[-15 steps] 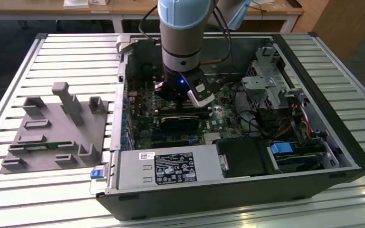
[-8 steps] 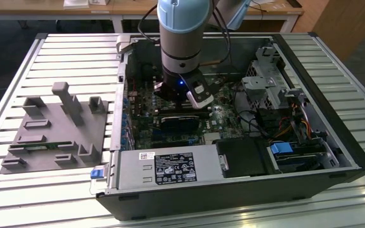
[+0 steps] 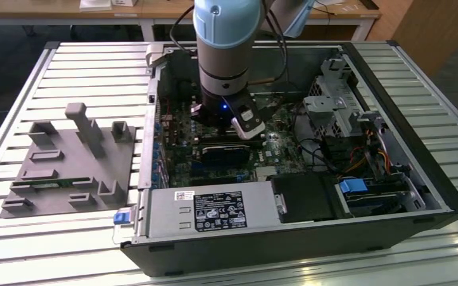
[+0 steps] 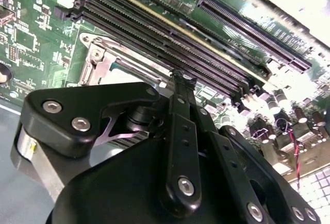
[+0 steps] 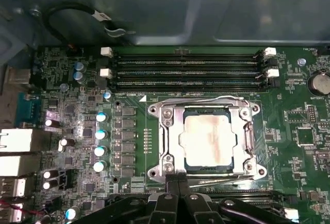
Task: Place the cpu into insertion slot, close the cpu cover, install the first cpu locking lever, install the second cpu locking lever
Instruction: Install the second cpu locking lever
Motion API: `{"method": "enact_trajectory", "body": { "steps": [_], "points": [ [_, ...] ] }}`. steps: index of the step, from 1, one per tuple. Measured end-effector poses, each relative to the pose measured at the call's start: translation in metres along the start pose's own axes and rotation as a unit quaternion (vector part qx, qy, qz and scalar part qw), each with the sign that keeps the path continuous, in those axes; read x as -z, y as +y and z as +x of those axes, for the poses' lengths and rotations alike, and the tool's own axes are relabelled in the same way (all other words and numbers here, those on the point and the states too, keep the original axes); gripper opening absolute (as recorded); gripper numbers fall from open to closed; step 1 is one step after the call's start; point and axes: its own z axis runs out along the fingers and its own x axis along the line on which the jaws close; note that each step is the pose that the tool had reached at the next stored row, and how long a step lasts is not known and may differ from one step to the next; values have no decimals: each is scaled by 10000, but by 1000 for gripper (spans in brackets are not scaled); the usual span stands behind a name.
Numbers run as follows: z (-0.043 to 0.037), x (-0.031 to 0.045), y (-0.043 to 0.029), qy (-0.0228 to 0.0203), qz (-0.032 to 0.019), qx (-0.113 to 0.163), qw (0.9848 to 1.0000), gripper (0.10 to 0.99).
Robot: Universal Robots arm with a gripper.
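Note:
In the first wrist view the cpu (image 5: 209, 140) lies flat in the insertion slot (image 5: 256, 109), its silvery top showing through the window of the cpu cover (image 5: 170, 131), which is down over it. One thin wire lever (image 5: 206, 100) runs along the cover's edge by the memory slots. A second lever (image 5: 221, 178) runs along the opposite edge. My gripper (image 5: 175, 176) is shut, its tips at that second lever's end by the socket corner; I cannot tell if they touch it. In the exterior view the gripper (image 3: 245, 130) hangs inside the open computer case. The second wrist view has the shut fingertips (image 4: 178, 77) beside the socket.
Long black memory slots (image 5: 185, 69) lie beside the socket, and a row of capacitors (image 5: 101, 134) flanks it. The case holds a power supply (image 3: 205, 211) and a drive cage (image 3: 333, 107). A grey fixture (image 3: 70, 161) sits on the slatted table at the exterior view's left.

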Motion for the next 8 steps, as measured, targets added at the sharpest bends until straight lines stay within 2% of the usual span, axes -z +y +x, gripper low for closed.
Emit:
{"method": "enact_trajectory", "body": {
  "steps": [4, 6, 7, 8],
  "points": [
    [9, 13, -65, 1, -20, 2, 10000, 106],
    [33, 9, -74, 3, -57, 3, 10000, 106],
    [55, 4, -76, 5, -103, 6, 9999, 106],
    [67, 1, -77, 7, -126, 8, 9999, 106]
  ]
}}
